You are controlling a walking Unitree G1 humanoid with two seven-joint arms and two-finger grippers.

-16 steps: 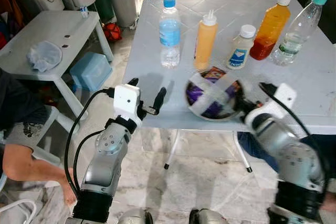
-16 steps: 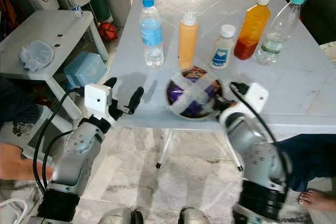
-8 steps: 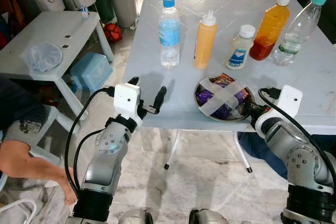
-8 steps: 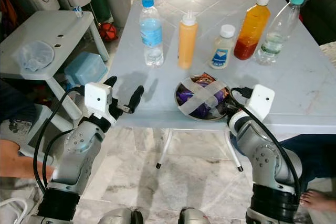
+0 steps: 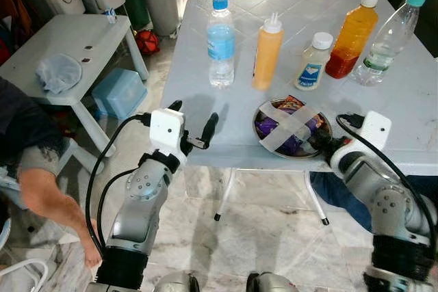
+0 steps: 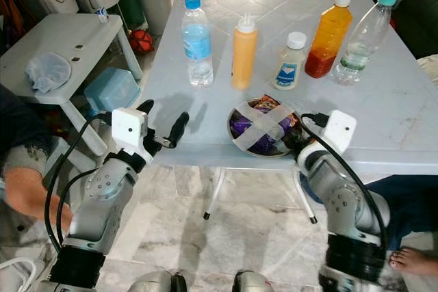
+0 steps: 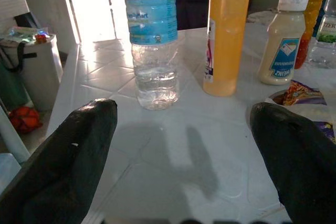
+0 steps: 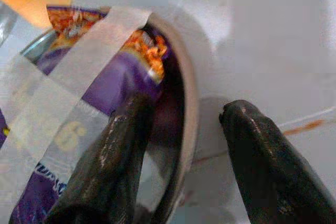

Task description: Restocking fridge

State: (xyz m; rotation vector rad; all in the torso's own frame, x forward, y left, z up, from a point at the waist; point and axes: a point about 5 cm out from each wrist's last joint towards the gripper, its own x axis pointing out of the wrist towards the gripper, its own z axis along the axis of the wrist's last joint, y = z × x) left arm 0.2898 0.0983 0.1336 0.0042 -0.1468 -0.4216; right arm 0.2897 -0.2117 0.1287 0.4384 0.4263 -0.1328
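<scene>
A metal bowl (image 5: 293,129) of purple snack packets, crossed with two strips of tape, sits near the front edge of the white table (image 5: 198,80). The right gripper (image 8: 181,145) straddles its rim, one finger inside, one outside, not quite pinched. The left gripper (image 5: 194,122) hovers spread wide at the table's front left corner. Behind the bowl stand a blue-labelled water bottle (image 5: 221,34), an orange squeeze bottle (image 5: 267,47), a white sauce bottle (image 5: 314,62) whose blue label is too blurred to read, an orange juice bottle (image 5: 351,36) and a clear bottle (image 5: 388,32).

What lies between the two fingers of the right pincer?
The bowl's metal rim: in the right wrist view, one finger is inside the bowl, the other outside over the table.
</scene>
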